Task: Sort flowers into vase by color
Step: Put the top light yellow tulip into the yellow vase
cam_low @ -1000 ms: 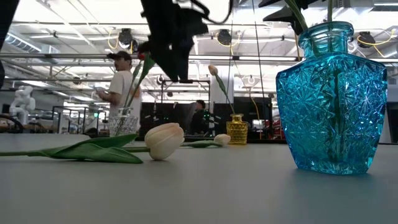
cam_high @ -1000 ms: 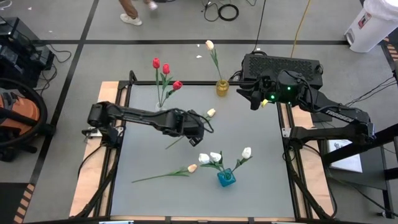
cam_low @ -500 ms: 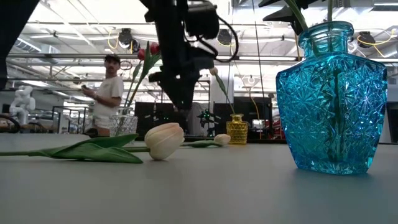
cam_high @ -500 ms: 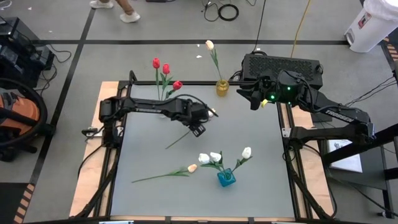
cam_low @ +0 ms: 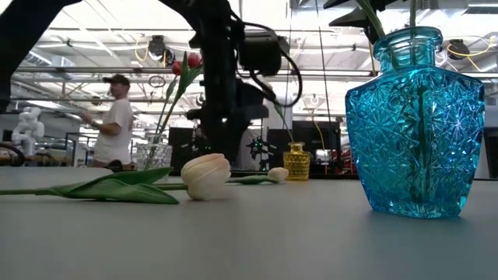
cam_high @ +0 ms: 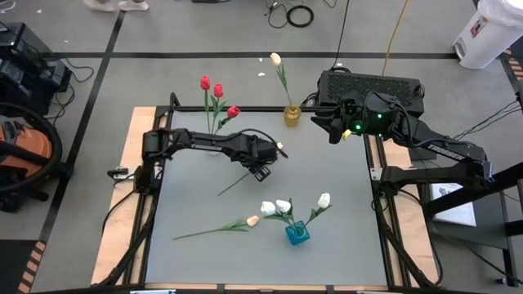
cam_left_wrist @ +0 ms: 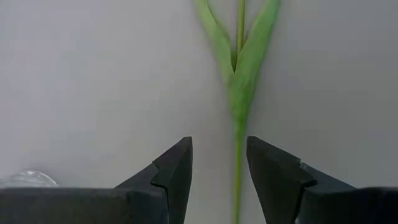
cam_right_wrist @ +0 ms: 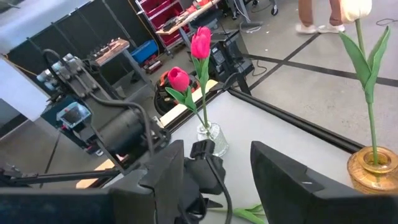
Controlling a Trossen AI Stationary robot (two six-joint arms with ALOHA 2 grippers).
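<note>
Fingers: left gripper (cam_left_wrist: 219, 171) jaws spread, a loose tulip's stem (cam_left_wrist: 238, 155) between them, ungripped; right gripper (cam_high: 331, 129) open, idle at far right.
Loose tulips: two on grey table (cam_high: 343, 237).
Blue vase (cam_high: 297, 233): three white, near.
Clear vase (cam_right_wrist: 213, 138): three red, far left.
Yellow vase (cam_high: 292, 115): one cream, far.
Room: person (cam_low: 111, 120) beyond the table.

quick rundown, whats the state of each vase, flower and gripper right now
left gripper: open, straddling a stem, not gripping
cream tulip: lying flat under left gripper
loose tulip: lying flat by blue vase
blue vase: upright, three white tulips
yellow vase: upright, one cream tulip
clear vase: upright, red tulips
right gripper: open, empty, waiting
</note>
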